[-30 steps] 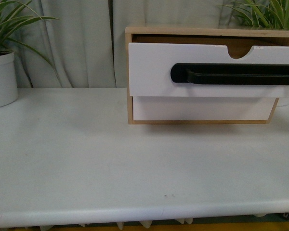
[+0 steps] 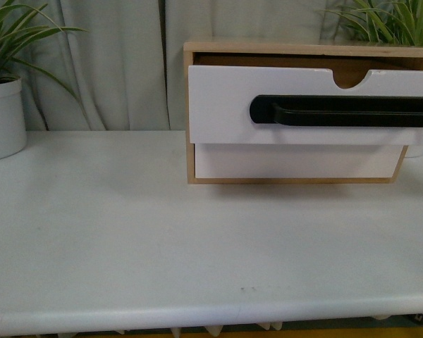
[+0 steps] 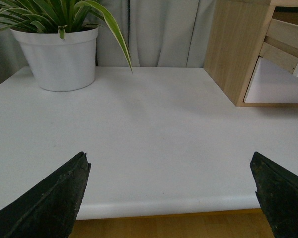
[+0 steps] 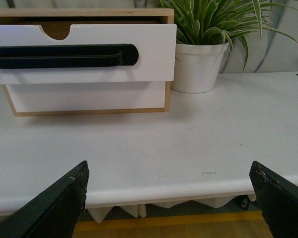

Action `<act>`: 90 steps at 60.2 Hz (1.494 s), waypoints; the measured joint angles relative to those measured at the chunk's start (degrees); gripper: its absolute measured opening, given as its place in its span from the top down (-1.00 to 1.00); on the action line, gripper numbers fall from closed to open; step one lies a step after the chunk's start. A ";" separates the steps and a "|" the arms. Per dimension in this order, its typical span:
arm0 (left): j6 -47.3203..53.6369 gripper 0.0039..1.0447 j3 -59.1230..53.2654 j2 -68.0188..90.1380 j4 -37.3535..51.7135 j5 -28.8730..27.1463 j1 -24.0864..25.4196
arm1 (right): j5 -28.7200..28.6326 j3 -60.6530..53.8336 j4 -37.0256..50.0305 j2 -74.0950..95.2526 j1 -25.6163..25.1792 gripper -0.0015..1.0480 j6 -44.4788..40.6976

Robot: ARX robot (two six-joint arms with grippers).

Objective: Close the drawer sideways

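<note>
Tabletop [image 2: 127, 232] spreads wide before the drawer [image 2: 222, 105] jutting from its frame [image 2: 268, 48].

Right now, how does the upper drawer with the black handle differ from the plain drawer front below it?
The upper drawer carries a long black bar handle and a half-round notch in its top edge; the lower drawer front has neither. The upper drawer stands pulled out, overhanging the lower drawer front, which sits back inside the light-wood frame. Both are white-fronted and sit in that same frame.
</note>
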 joint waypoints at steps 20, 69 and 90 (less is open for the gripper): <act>0.00 -0.88 0.00 0.00 0.00 0.00 0.00 | 0.00 0.00 0.00 0.00 0.00 -0.82 0.00; 55.91 -0.88 1.92 49.27 63.45 -8.87 -17.88 | -9.66 22.93 -1.25 38.05 -11.41 -0.82 -16.15; 69.37 -0.88 15.08 73.33 65.40 -0.07 -20.81 | -11.89 40.28 -4.17 54.99 -10.12 -0.82 -37.59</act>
